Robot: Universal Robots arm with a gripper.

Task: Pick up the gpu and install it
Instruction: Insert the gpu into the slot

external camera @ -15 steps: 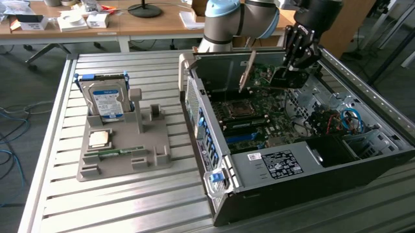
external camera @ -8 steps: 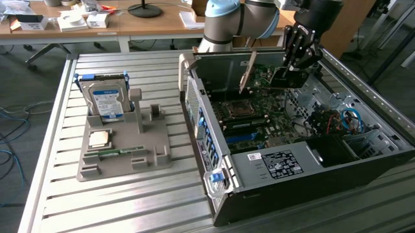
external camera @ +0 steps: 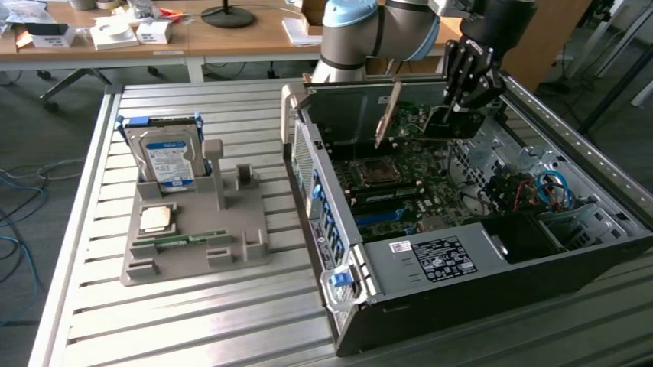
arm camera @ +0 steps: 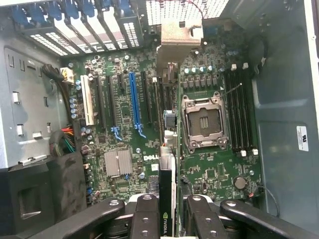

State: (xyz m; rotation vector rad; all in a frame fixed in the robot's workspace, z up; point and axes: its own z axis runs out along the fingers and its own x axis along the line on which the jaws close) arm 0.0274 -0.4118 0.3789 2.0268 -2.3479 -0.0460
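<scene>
My gripper [external camera: 467,86] hangs over the open computer case [external camera: 459,260], shut on the gpu [external camera: 449,122]. The gpu is a dark card held on edge above the motherboard [external camera: 408,183]. Its pale metal bracket [external camera: 388,115] points toward the case's slotted rear wall. In the wrist view the black fingers [arm camera: 144,214] clamp the card's edge [arm camera: 167,199], and the silver bracket [arm camera: 180,35] sits near the rear slot openings. The card hovers between the blue expansion slot [arm camera: 134,104] and the CPU socket [arm camera: 204,122], apart from the board.
On the slatted table at the exterior view's left, a grey fixture [external camera: 240,245] holds a blue-labelled hard drive [external camera: 168,157], a CPU chip [external camera: 155,219] and a green RAM stick [external camera: 183,238]. Inside the case are blue cables [external camera: 551,187], a black drive bay [external camera: 525,237] and RAM slots [arm camera: 239,114].
</scene>
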